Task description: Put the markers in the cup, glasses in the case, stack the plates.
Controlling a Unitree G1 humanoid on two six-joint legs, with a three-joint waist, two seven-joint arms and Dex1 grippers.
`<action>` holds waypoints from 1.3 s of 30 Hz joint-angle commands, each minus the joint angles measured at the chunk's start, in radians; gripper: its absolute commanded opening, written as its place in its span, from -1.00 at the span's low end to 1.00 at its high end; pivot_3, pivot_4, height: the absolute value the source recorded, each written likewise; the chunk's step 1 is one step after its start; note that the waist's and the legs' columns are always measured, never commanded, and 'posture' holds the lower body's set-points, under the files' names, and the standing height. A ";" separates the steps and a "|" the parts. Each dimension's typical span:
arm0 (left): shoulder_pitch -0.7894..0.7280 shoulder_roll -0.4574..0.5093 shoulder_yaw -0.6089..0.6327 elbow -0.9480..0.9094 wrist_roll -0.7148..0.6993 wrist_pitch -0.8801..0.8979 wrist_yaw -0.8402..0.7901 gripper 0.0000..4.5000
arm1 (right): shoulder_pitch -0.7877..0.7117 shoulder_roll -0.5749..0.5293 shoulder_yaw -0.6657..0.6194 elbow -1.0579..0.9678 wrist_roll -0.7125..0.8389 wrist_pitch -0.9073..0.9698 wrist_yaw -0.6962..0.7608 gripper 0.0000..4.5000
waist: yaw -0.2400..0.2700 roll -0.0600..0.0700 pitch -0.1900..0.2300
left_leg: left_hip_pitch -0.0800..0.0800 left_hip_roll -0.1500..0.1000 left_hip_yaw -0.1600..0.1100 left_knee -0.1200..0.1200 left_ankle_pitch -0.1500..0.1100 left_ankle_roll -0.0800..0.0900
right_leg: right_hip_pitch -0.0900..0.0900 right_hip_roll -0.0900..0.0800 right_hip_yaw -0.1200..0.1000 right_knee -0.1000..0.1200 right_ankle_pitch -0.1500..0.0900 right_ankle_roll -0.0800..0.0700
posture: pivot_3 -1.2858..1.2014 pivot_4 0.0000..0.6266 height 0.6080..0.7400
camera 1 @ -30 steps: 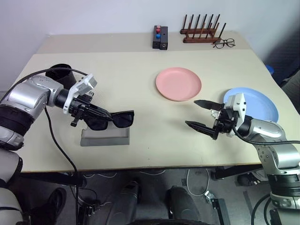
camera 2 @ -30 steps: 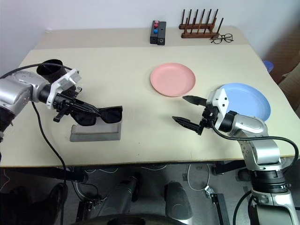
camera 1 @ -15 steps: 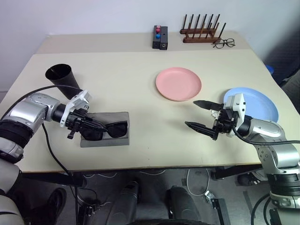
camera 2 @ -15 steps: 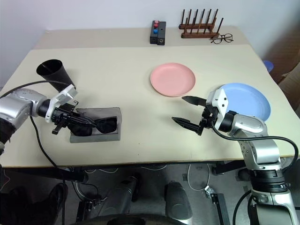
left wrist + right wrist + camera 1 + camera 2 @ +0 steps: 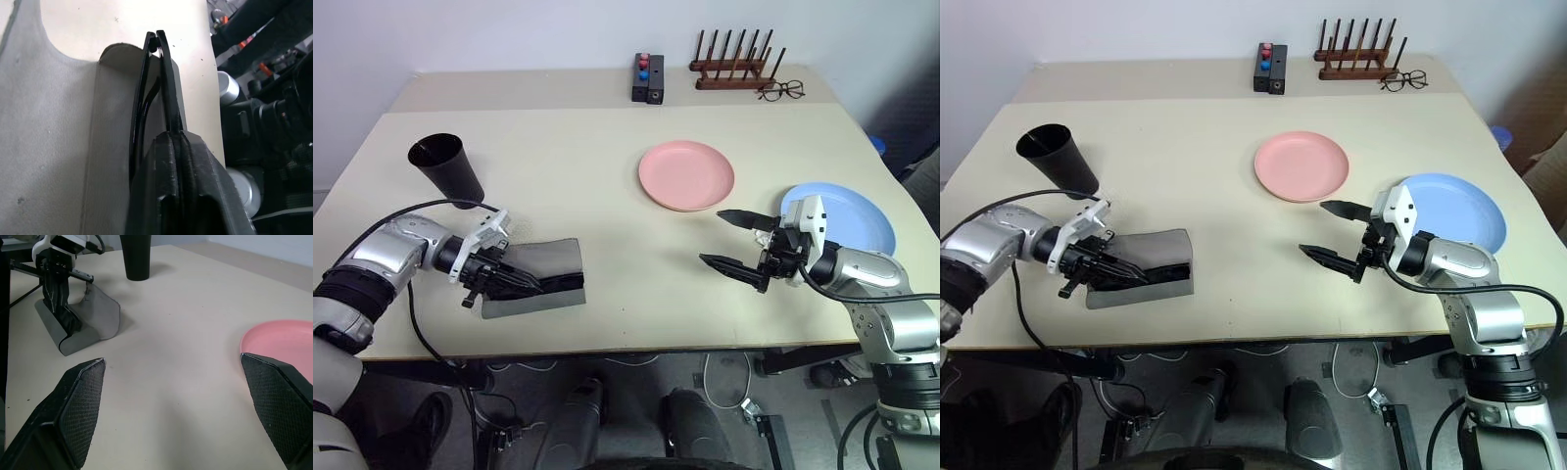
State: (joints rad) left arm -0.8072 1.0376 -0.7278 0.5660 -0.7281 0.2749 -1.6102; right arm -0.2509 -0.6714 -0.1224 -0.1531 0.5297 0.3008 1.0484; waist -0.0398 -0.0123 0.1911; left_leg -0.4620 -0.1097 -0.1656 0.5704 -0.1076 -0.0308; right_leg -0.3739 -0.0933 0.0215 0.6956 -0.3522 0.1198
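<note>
The grey case [image 5: 546, 260] lies near the front left of the table, its flap curled up. The black glasses [image 5: 562, 284] show as a dark strip tucked inside it, mostly hidden. My left gripper [image 5: 530, 285] reaches low into the case from the left, still holding the glasses. Behind it stands the black cup [image 5: 446, 167]. The pink plate [image 5: 686, 174] sits mid-table and the blue plate [image 5: 847, 217] at the right edge. In front of the blue plate my right gripper [image 5: 712, 236] hovers open with nothing in it. The markers are out of view.
At the back edge stand a black box [image 5: 647, 80] with red and blue knobs, a wooden peg rack [image 5: 732, 67] and thin clear-lens spectacles [image 5: 781, 91]. A cable trails from my left wrist off the table's front.
My left gripper has sunk from above the case down into it, taking the glasses inside; the flap now stands open behind them. The right arm has stayed still.
</note>
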 commanded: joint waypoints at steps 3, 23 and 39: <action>-0.023 0.014 -0.008 -0.010 -0.007 0.004 -0.004 0.38 | -0.014 -0.005 -0.009 -0.022 0.006 -0.005 0.000 1.00 | 0.000 0.000 0.000 | 0.000 0.000 0.000 0.000 0.000 0.000 | 0.000 0.000 0.000 0.000 0.000 0.000 | 0.03 -0.52 1.00; -0.028 0.081 -0.041 -0.087 -0.050 0.036 -0.004 0.99 | -0.029 0.003 -0.004 -0.009 -0.003 -0.012 -0.003 1.00 | 0.000 0.000 0.000 | 0.000 0.000 0.000 0.000 0.000 0.000 | 0.000 0.000 0.000 0.000 0.000 0.000 | 0.03 -0.52 1.00; -0.048 0.051 0.031 -0.026 -0.011 -0.059 -0.004 0.99 | -0.041 0.008 0.001 0.001 -0.002 -0.011 -0.001 1.00 | 0.001 0.000 0.000 | 0.000 0.000 0.000 -0.001 0.000 0.000 | 0.000 0.000 0.000 -0.001 0.000 0.000 | 0.03 -0.52 1.00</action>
State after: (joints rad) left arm -0.8274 1.0728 -0.7463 0.5336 -0.7211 0.2029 -1.6105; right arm -0.2776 -0.6661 -0.1089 -0.1426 0.5191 0.2990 1.0467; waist -0.0387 -0.0123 0.1911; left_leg -0.4622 -0.1097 -0.1656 0.5688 -0.1076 -0.0308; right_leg -0.3741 -0.0936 0.0214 0.6942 -0.3524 0.1194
